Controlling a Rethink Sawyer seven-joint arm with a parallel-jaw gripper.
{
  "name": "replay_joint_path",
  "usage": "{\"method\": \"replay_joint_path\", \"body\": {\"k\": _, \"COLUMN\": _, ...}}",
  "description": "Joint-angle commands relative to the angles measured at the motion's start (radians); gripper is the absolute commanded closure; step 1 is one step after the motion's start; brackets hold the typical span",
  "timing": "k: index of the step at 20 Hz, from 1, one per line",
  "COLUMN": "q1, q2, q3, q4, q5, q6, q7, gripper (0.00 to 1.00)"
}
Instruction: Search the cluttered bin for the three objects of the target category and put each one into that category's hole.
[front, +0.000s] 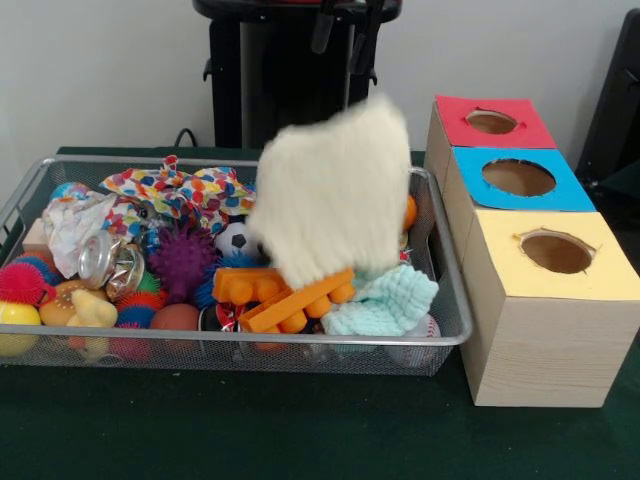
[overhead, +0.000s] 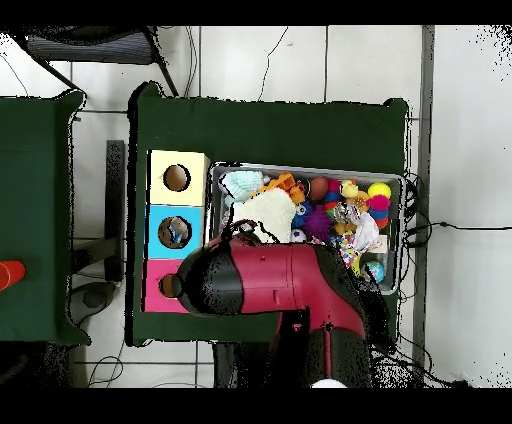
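The wire-mesh bin is full of toys; it also shows in the overhead view. A cream fuzzy cloth hangs blurred in mid-air above the bin's right half, also seen from overhead. The gripper is open above the cloth, apart from it. The red arm covers it from overhead. One whitish wrinkly piece lies at the bin's left end; I cannot tell if it is plastic. No other see-through plastic shows. The blue-topped hole is the middle one of the box, right of the bin.
The red-topped hole and the yellow-topped hole flank the blue one. In the bin lie a silver can, a polka-dot cloth, orange plastic blocks, a mint knitted cloth, a purple spiky ball and several balls.
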Motion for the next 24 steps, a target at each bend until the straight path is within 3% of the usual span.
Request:
{"method": "replay_joint_path", "body": {"k": 1, "q1": -0.026, "q2": -0.002, "q3": 0.059, "q4": 0.08, "q5": 0.017, "q6": -0.021, "q7": -0.076, "gripper": 0.0}}
{"method": "replay_joint_path", "body": {"k": 8, "q1": -0.026, "q2": 0.005, "q3": 0.053, "q4": 0.074, "q5": 0.019, "q6": -0.054, "q7": -0.045, "gripper": 0.0}}
{"method": "replay_joint_path", "body": {"k": 16, "q1": -0.233, "q2": 0.153, "q3": 0.176, "q4": 0.023, "q5": -0.058, "q6": -0.208, "q7": -0.233, "gripper": 0.0}}
{"method": "replay_joint_path", "body": {"k": 24, "q1": -0.327, "q2": 0.261, "q3": 0.218, "q4": 0.015, "q5": -0.166, "q6": -0.329, "q7": -0.222, "gripper": 0.0}}
